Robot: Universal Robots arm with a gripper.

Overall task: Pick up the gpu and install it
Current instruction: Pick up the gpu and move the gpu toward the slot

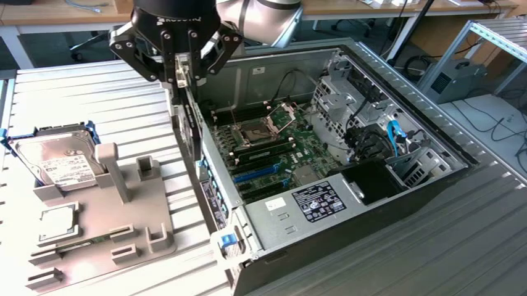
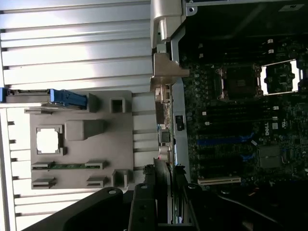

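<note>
1. gpu's destination, the open computer case (image 1: 448, 151), lies on its side on a slatted metal table (image 1: 82, 98). its motherboard (image 1: 263, 148) faces up, and the blue expansion slots (image 1: 257, 174) are bare.
2. a grey parts tray (image 1: 99, 209) sits beside the case, on the exterior view's left. a hard drive (image 1: 53, 157) stands in it.
3. the gripper (image 1: 177, 68) hangs above the case's rear wall, well above the motherboard.
4. the gpu (image 2: 163, 187) is in the air, seen edge-on as a thin dark card. the fingers (image 2: 142, 207) pinch it from both sides.
5. judgement: the pickup looks done and the carry to the case is in hand; the card is not yet in a slot. seating it calls for lining the card's lower edge up with a slot, keeping the bracket end against the rear wall, then a straight descent.
</note>
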